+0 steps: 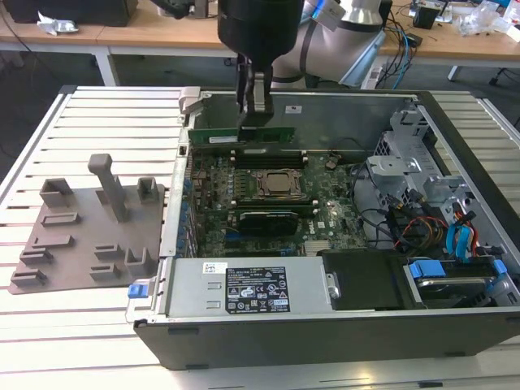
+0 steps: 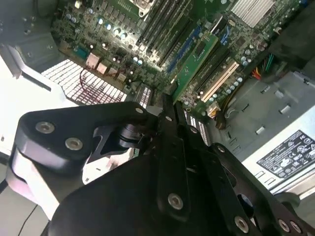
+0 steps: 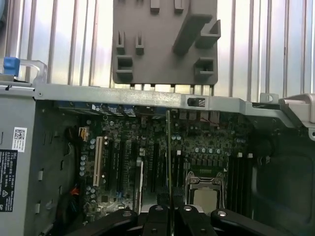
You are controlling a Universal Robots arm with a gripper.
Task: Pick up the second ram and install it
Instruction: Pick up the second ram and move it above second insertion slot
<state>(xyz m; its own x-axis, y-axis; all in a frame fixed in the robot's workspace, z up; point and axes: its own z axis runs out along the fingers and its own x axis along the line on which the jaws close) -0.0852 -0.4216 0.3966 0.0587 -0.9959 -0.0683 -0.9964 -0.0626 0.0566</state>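
Exterior view: I have the pincer (image 1: 254, 120) clamped on the ram stick (image 1: 244, 135), which sits broadside below the pincer, over the motherboard's (image 1: 333, 215) far side.
First wrist view: here the stick (image 3: 169, 162) is edge-on, a thin line between my fingers (image 3: 158, 216).

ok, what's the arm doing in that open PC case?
The gripper is shut on the second ram, fingers clamped on its upper edge, holding it level above the motherboard inside the open computer case, toward the far wall in the exterior view. Whether it's touching a slot, I can't tell. The grey holder tray lies outside the case, on the exterior view's left.
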